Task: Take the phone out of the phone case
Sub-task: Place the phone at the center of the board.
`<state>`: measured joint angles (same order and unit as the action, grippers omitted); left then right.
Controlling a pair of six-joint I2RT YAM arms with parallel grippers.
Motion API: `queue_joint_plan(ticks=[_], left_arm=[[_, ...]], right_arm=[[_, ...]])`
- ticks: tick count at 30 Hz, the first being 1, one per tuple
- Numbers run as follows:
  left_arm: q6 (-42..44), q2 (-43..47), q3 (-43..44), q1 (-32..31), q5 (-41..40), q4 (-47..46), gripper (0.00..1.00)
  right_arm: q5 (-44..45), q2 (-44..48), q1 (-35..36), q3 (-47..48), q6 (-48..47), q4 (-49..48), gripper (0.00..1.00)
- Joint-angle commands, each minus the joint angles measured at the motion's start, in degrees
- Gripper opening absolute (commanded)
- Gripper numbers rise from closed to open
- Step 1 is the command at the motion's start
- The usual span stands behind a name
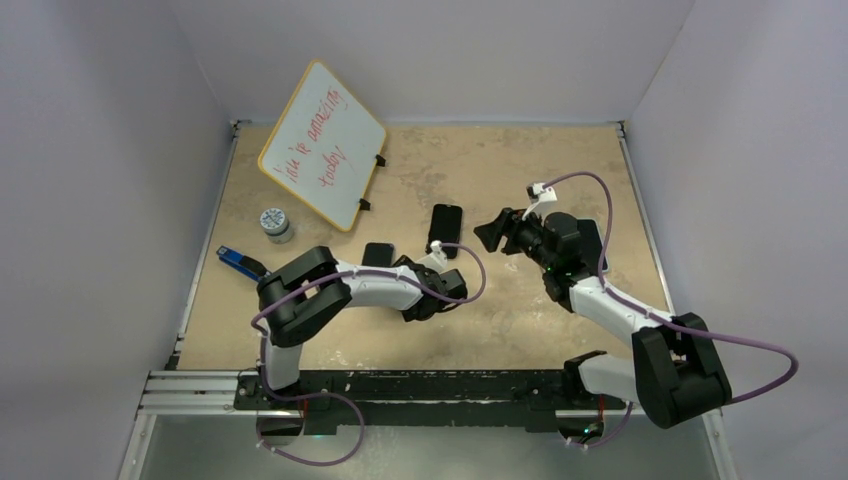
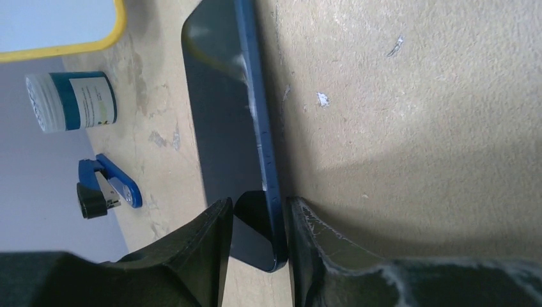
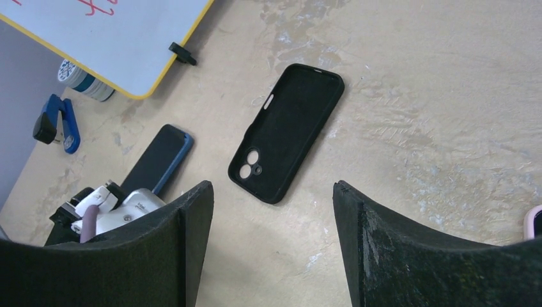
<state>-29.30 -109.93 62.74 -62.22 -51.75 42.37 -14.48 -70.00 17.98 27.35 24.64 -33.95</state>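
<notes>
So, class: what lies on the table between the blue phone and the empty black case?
Nothing: only bare table separates the phone from the case, shown in the right wrist view.

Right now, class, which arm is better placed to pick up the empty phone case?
Right, probably: the right end effector, open, hovers over the phone case, while the left end effector straddles the phone.
</notes>
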Motion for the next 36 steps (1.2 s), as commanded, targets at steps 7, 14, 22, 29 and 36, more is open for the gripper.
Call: queue_joint_plan(ticks=[7,14,22,29,36], left_arm=[[0.4,3.4,-2.2,0.1,5.4,-6.3,0.48],[3.0,9.8,-5.4,0.5,8.7,-11.9,0.61],[7.0,26.5,-13.7,4.0,20.3,-25.4,0.72],[6.4,42.7,-22.5,7.9,25.0,-32.1,0.85],[4.4,51.4,-28.9,11.0,25.1,-35.6,0.87]], right_arm=[[0.3,3.2,-0.1,-0.9,0.5,-2.6,0.74],[2.9,8.7,-0.1,-1.5,2.2,1.6,0.92],[13.1,16.4,-0.1,-0.4,0.9,12.8,0.99],[26.3,17.2,-0.1,5.5,1.3,28.2,0.99],[29.8,15.9,-0.1,11.4,0.9,37.8,0.99]])
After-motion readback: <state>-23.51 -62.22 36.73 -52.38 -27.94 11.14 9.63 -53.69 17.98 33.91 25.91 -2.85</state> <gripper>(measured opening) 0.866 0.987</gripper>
